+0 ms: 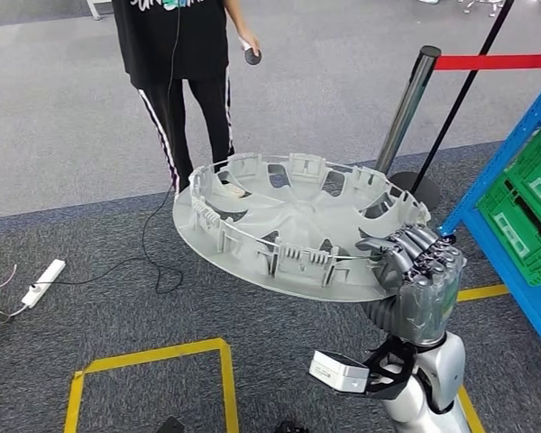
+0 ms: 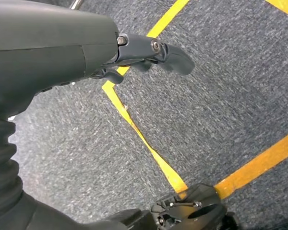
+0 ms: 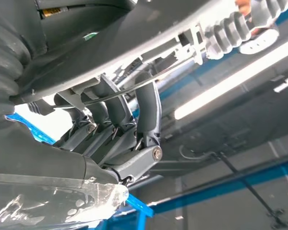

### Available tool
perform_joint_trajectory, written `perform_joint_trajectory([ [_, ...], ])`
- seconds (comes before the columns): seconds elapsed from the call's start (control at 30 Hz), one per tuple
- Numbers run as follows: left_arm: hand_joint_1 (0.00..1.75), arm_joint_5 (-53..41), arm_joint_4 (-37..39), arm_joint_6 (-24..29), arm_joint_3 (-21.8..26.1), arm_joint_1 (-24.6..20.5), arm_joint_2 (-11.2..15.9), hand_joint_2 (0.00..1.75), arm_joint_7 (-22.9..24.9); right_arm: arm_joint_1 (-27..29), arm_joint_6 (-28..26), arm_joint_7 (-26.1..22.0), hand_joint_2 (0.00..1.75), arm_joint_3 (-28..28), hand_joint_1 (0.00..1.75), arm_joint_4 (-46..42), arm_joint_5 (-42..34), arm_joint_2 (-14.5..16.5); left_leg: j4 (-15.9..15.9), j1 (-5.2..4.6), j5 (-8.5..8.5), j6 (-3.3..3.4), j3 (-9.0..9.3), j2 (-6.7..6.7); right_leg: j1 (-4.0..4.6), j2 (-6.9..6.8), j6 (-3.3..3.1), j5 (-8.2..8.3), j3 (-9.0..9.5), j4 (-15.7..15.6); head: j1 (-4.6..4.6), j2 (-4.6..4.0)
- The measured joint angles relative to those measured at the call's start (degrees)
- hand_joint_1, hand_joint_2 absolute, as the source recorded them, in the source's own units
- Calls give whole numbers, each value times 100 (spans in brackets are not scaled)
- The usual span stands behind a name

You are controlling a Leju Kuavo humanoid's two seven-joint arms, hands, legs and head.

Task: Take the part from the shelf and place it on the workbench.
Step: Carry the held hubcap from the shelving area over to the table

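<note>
At the right of the head view, the right hand (image 1: pixel 417 271) grips the rim of the big grey round part (image 1: pixel 288 230), and its fingers (image 1: pixel 408 245) curl over the edge and hide a bit of it. The left hand (image 2: pixel 150 52) hangs over the grey carpet (image 2: pixel 225 91) with fingers apart, holding nothing. A person (image 1: pixel 179 63) at the upper left is cut off by the frame's top edge.

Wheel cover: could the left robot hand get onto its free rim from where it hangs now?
Probably yes. The wheel cover is held by the right robot hand only; the left robot hand hangs empty over the floor, nothing visibly between.
</note>
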Motion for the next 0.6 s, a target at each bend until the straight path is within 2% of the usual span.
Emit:
perform_joint_trajectory([
  [0.03,0,14,0,1,0,-6,4,175,5,-2,0,4,175,-3,175,1,1,1,225,3,54,-33,-141,26,-9,-3,-28,-27,28,-22,-4,0],
  [0.07,0,28,0,-1,0,-11,7,175,11,-2,0,7,175,-6,175,1,1,1,515,9,22,-68,-333,55,-19,-5,-50,-52,56,-45,-8,0],
  [0.1,0,40,0,-2,0,-13,6,175,21,-4,0,7,175,-10,175,1,1,2,830,18,-108,-104,-565,81,-23,-5,-69,-83,79,-58,-10,0],
  [0.13,0,49,0,-3,-1,-13,3,175,33,-5,0,8,175,-13,175,2,1,2,1104,32,-324,-133,-800,93,-26,-3,-84,-114,95,-65,-13,0],
  [0.17,0,60,0,-3,-1,-12,0,175,51,-3,0,8,175,-16,175,2,1,2,1296,47,-527,-157,-1016,98,-28,1,-91,-143,107,-68,-12,0],
  [0.2,0,68,0,-2,-1,-15,-3,175,72,-1,0,9,175,-19,175,3,-1,2,1373,63,-614,-173,-1185,100,-31,7,-93,-165,114,-67,-13,0],
  [0.23,0,75,0,-1,0,-22,-4,175,92,2,0,11,175,-21,175,3,-4,2,1306,76,-537,-183,-1286,102,-33,13,-92,-183,123,-67,-14,0],
  [0.27,0,79,0,0,1,-31,-5,175,112,4,0,12,175,-23,175,3,-10,2,1086,87,-304,-188,-1307,103,-38,19,-87,-196,134,-67,-14,0],
  [0.33,0,80,0,0,1,-42,-5,175,131,4,0,14,175,-23,175,3,-26,2,407,100,296,-186,-1201,105,-46,30,-60,-207,157,-59,-15,0],
  [0.37,0,81,0,0,1,-44,-5,175,136,5,0,14,175,-25,175,3,-34,3,135,97,478,-164,-1151,104,-48,35,-34,-198,163,-66,-14,0],
  [0.4,0,82,0,1,1,-41,-5,175,137,6,0,16,175,-26,175,4,-42,3,-27,88,594,-132,-1127,100,-49,39,-1,-185,165,-80,-15,0],
  [0.5,0,88,0,3,1,-30,-2,175,138,16,0,22,175,-28,175,14,-62,2,-108,70,725,-7,-1110,83,-58,38,106,-146,176,-132,-14,0],
  [0.57,0,90,1,6,1,-29,10,175,141,22,0,22,175,-27,175,18,-72,2,-144,89,783,58,-1066,87,-60,18,159,-336,86,111,1,0],
  [0.6,0,90,1,7,1,-29,16,175,143,25,0,22,175,-26,175,19,-74,2,-150,97,795,77,-1048,91,-63,4,175,-535,-31,425,6,0],
])
